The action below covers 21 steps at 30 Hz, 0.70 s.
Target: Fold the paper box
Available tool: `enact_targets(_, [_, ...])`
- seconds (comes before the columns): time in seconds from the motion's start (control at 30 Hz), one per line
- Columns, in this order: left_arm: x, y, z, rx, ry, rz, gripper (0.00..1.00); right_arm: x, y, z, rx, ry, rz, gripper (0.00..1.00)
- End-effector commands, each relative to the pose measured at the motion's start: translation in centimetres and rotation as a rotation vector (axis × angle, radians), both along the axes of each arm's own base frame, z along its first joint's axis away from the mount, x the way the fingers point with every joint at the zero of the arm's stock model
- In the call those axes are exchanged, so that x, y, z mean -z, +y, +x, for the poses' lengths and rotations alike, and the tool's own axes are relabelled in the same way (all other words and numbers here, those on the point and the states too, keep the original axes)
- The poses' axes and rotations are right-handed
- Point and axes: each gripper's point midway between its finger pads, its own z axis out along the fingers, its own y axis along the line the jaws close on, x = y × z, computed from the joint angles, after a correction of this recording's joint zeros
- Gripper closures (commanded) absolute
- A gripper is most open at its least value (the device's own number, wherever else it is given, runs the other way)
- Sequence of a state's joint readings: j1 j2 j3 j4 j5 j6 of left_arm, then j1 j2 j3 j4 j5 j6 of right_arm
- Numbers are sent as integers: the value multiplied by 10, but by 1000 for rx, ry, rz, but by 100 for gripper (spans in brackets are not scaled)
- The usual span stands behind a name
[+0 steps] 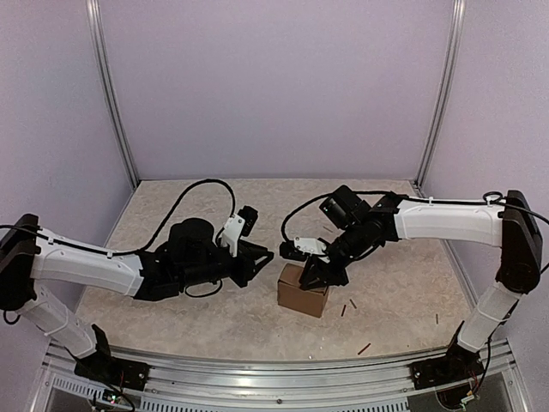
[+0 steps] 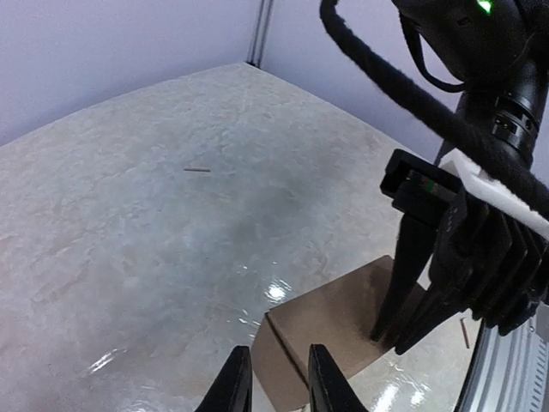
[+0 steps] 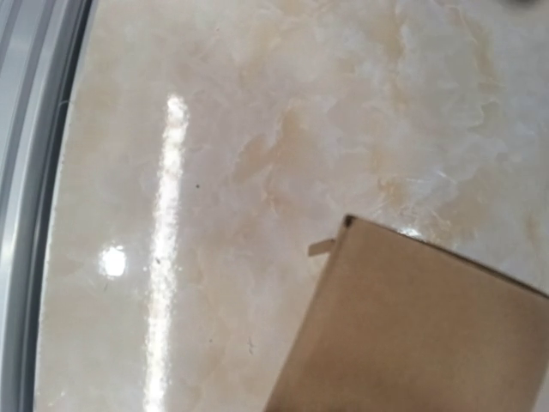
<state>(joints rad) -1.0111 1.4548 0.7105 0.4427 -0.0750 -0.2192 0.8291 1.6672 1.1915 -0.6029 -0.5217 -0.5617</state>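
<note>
The paper box (image 1: 302,290) is a small closed brown cardboard box standing mid-table. My right gripper (image 1: 314,275) reaches down onto it. In the left wrist view its dark fingers (image 2: 410,273) stand close together with their tips on the far part of the paper box (image 2: 339,322) top; whether they pinch anything does not show. The right wrist view shows the paper box (image 3: 429,335) top and a small tab (image 3: 321,247) at its corner, no fingers. My left gripper (image 1: 264,257) hovers just left of the box; the left gripper (image 2: 276,388) has its jaws slightly parted and empty.
Several tiny dark sticks lie on the table right of the box (image 1: 344,309), near the front (image 1: 364,348), and one far off (image 2: 196,169). The metal rail (image 1: 274,373) runs along the near edge, and purple walls enclose the other sides.
</note>
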Motion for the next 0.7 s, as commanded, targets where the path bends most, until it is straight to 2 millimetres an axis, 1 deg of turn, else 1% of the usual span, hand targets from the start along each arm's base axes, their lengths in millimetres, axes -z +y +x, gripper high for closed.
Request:
enact_targets(0.0, [3,-36,-32,291,83,-49,81,34,-23,-10,16,42,-138,84])
enact_targets(0.13, [17,-52,-39,385,132,-38,86,34,-24,-10,18,42,-138,84])
enact_targets(0.17, [19,-55,-38,390,142,-35,88,34,-24,-10,18,41,-138,84])
enact_targets(0.2, [27,-56,-37,396,162,-21,88,33,-24,-11,18,40,-138,84])
enact_targets(0.23, [30,-57,-36,402,170,-16,89,33,-25,-11,17,41,-139,84])
enact_targets(0.3, [42,-55,-33,395,194,6,90,31,-25,-11,18,36,-138,84])
enact_targets(0.43, [76,-40,-22,361,274,35,90,30,-27,-11,16,26,-135,83])
enact_targets(0.47, [81,-35,-17,353,303,29,90,30,-27,-11,15,25,-138,83])
enact_targets(0.53, [92,-31,-15,360,355,22,90,32,-28,-12,14,22,-141,83])
enact_targets(0.6, [95,-34,-12,365,384,22,90,32,-29,-12,13,19,-142,83])
enact_targets(0.67, [101,-36,-12,372,408,37,90,28,-29,-12,11,15,-136,83])
